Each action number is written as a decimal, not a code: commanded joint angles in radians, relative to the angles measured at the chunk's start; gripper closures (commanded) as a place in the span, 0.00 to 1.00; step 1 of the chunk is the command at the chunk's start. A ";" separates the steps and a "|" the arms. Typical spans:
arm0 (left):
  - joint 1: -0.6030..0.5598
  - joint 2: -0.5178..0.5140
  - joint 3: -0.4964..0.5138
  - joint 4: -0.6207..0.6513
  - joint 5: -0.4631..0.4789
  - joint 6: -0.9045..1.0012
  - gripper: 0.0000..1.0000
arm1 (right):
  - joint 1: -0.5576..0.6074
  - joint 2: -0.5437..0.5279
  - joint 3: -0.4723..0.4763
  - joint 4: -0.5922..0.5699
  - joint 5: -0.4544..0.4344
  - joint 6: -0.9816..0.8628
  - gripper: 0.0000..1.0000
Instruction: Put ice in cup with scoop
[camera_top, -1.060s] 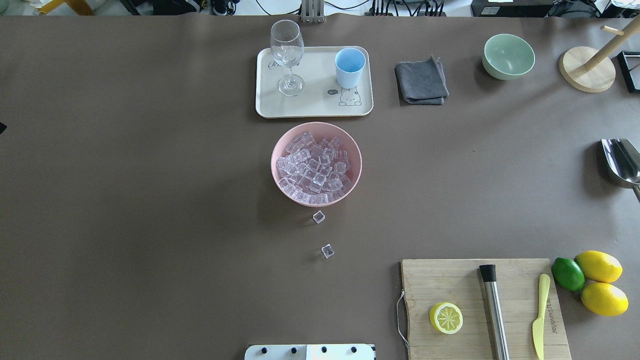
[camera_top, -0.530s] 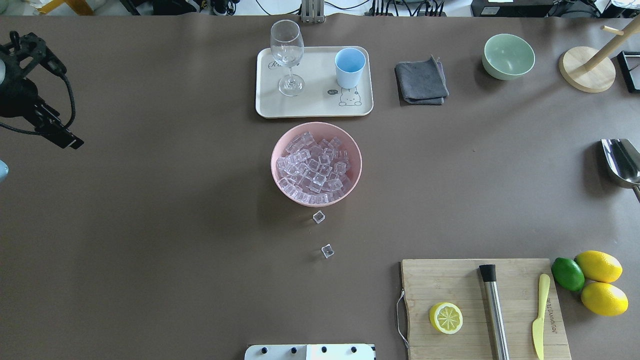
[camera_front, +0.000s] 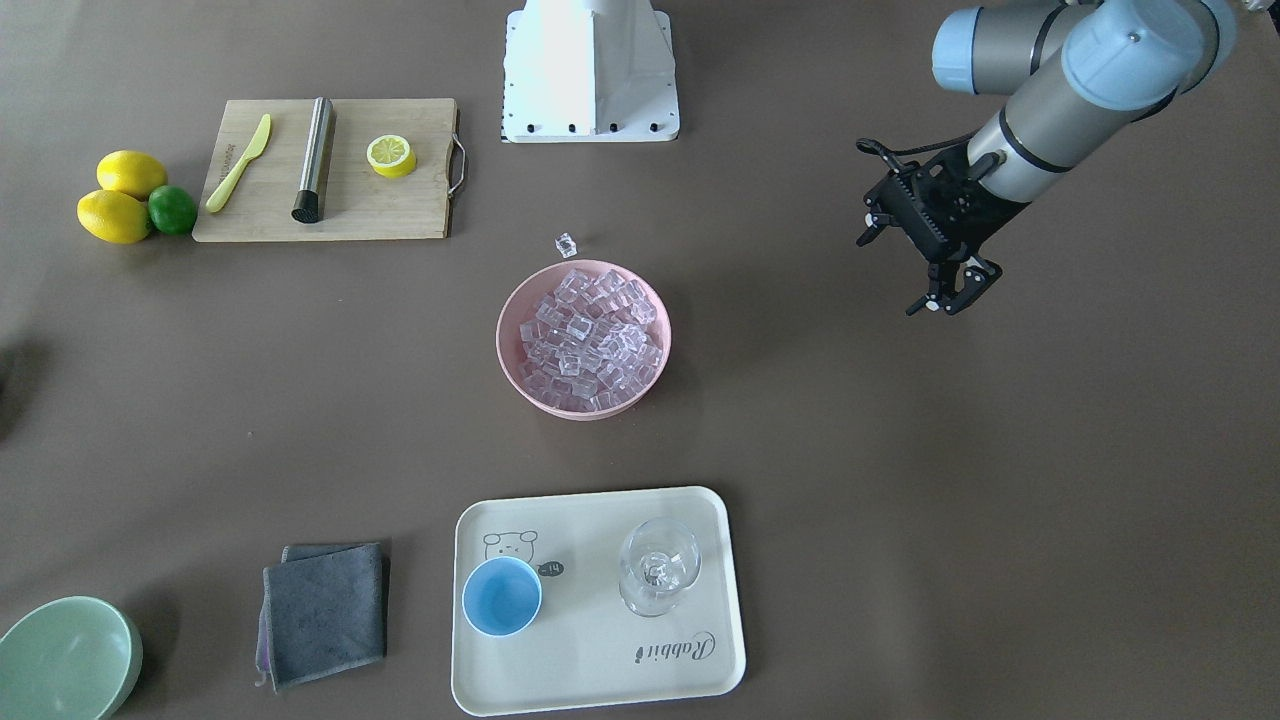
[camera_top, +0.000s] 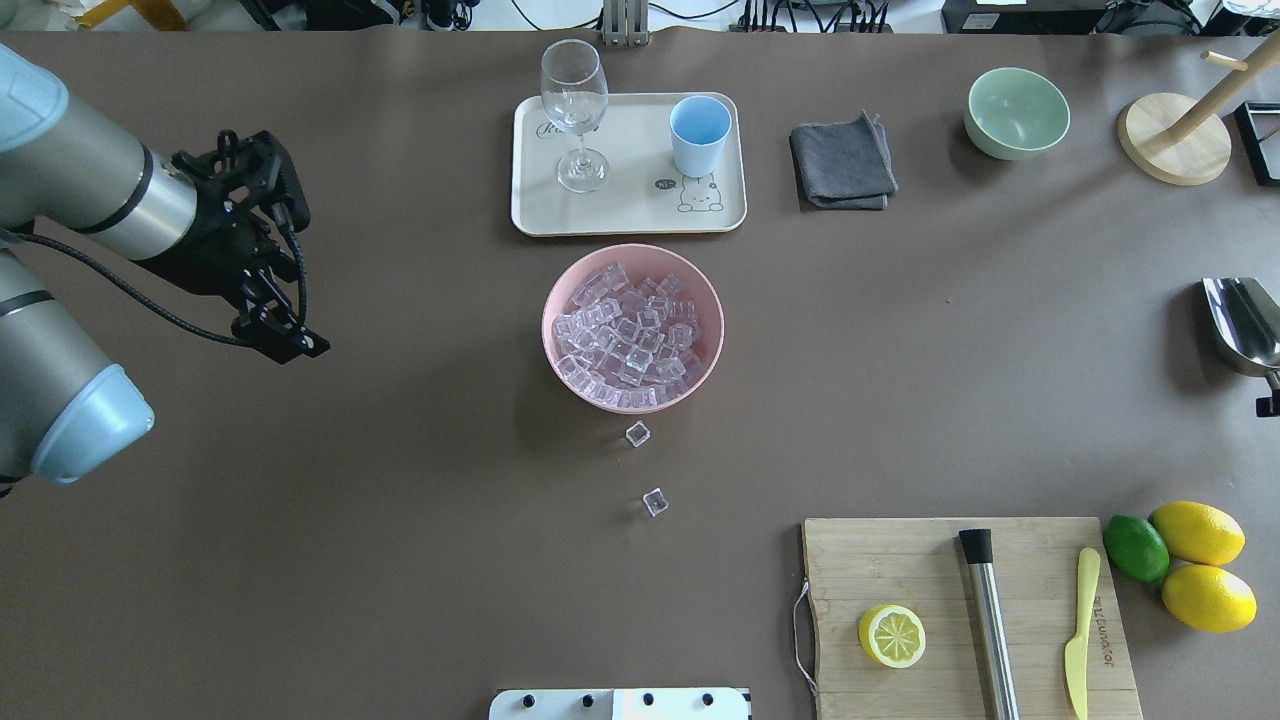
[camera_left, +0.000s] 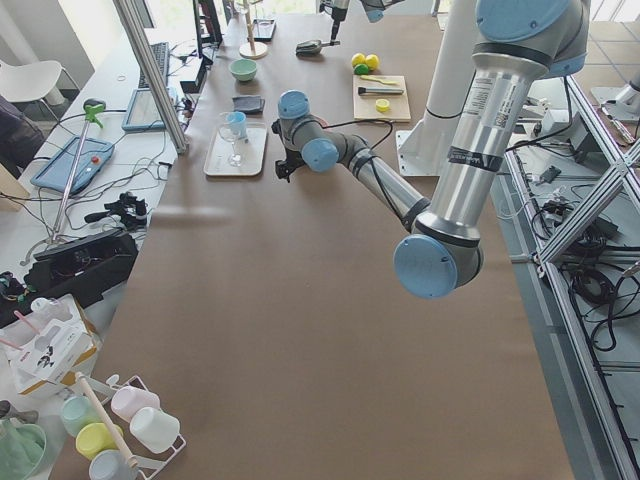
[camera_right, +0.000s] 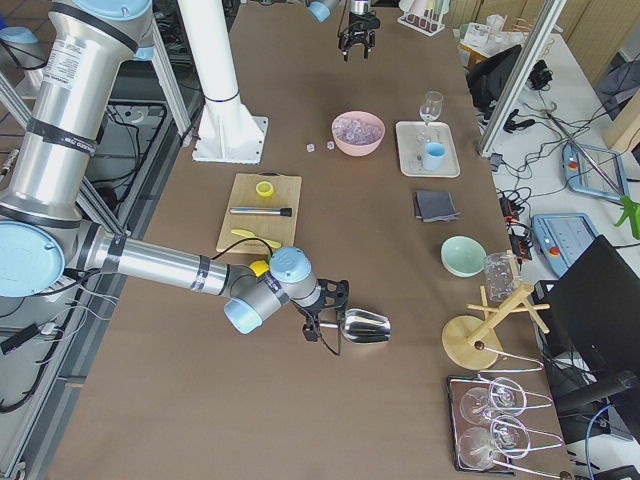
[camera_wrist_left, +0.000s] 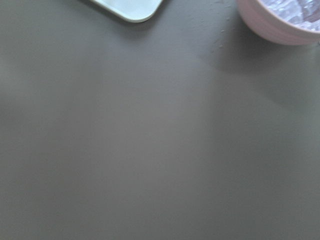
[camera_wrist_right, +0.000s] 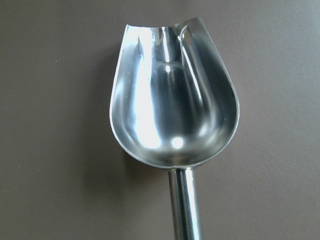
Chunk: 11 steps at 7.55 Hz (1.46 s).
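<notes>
The left gripper (camera_front: 945, 293) is held above bare table, fingers apart and empty. The right gripper (camera_right: 320, 320) is positioned at the handle of the scoop (camera_wrist_right: 172, 105); whether it is clamped cannot be told. The ice (camera_top: 628, 338) is heaped in the pink bowl (camera_front: 585, 410). The cup (camera_top: 700, 135) stands on the tray (camera_top: 630, 200).

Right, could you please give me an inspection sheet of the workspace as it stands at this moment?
Surface: brown table, two loose clear cubes lying near the pink bowl.
Job's things: clear ice cubes heaped in that bowl; light-blue round cup upright on cream tray, looks empty; shiny silver metal scoop empty, lying on table.
Clutter: wine glass, grey cloth, pale green bowl, wooden cutting board, lemons, lime.
Grippers: left claw open, empty, over bare table; right claw at scoop's handle, grip cannot be told.
Cables: black cable along left wrist.
Surroundings: benches with electronics beside table.
</notes>
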 joint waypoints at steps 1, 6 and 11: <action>0.155 -0.028 -0.001 -0.079 0.132 0.057 0.01 | -0.030 0.004 -0.025 0.000 -0.019 -0.001 0.11; 0.246 -0.115 0.306 -0.540 0.139 0.097 0.02 | -0.048 0.004 -0.048 0.022 -0.022 0.000 0.67; 0.259 -0.214 0.451 -0.622 0.211 0.240 0.02 | -0.045 0.004 0.013 0.011 -0.009 -0.071 1.00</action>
